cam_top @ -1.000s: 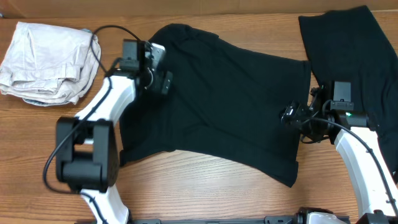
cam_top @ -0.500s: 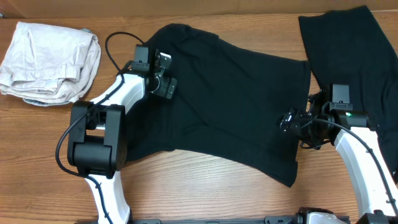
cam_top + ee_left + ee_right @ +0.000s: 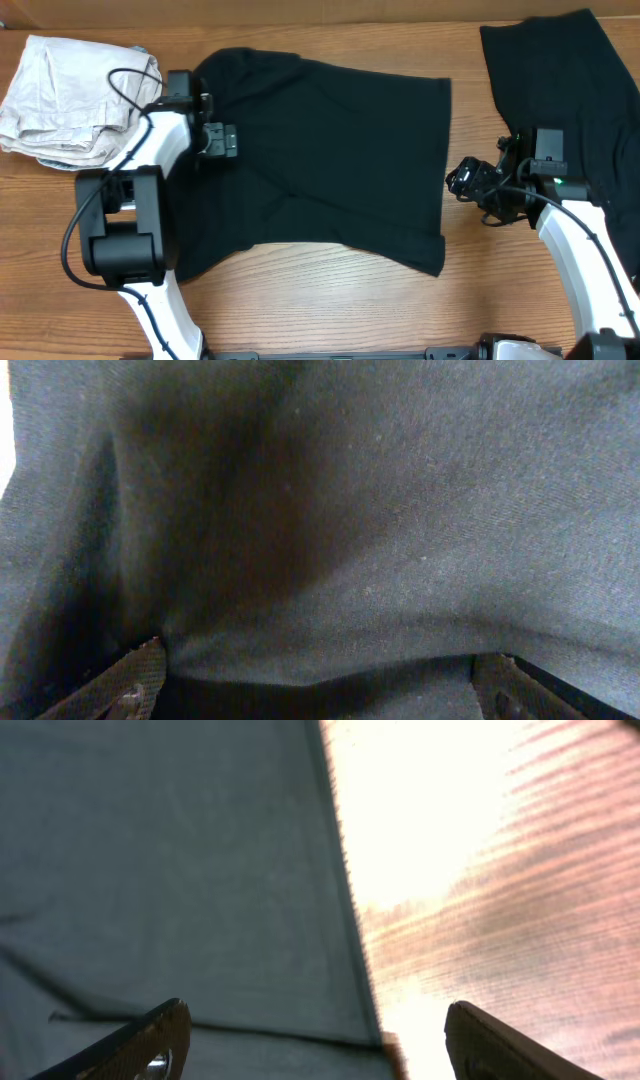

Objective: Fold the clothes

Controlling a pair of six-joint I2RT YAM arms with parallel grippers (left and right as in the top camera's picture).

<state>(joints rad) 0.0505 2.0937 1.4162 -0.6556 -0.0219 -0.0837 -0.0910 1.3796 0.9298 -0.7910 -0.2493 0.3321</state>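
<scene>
Spread flat across the middle of the wooden table (image 3: 330, 300): a black short-sleeved fabric T-shirt (image 3: 320, 160). At 10 o'clock from it, near but apart, a heap of crumpled pale cloth (image 3: 75, 100). At 2 o'clock, apart from the shirt and running off the far right of the overhead view, a second black fabric garment (image 3: 570, 80). On the shirt's 9 o'clock edge, the left gripper (image 3: 215, 140), low over fabric. At the shirt's 3 o'clock edge, the right gripper (image 3: 462, 182), one finger over fabric, the other over bare wood, its arm across the second garment's near end.

Second black garment (image 3: 565, 80) beyond right edge
</scene>
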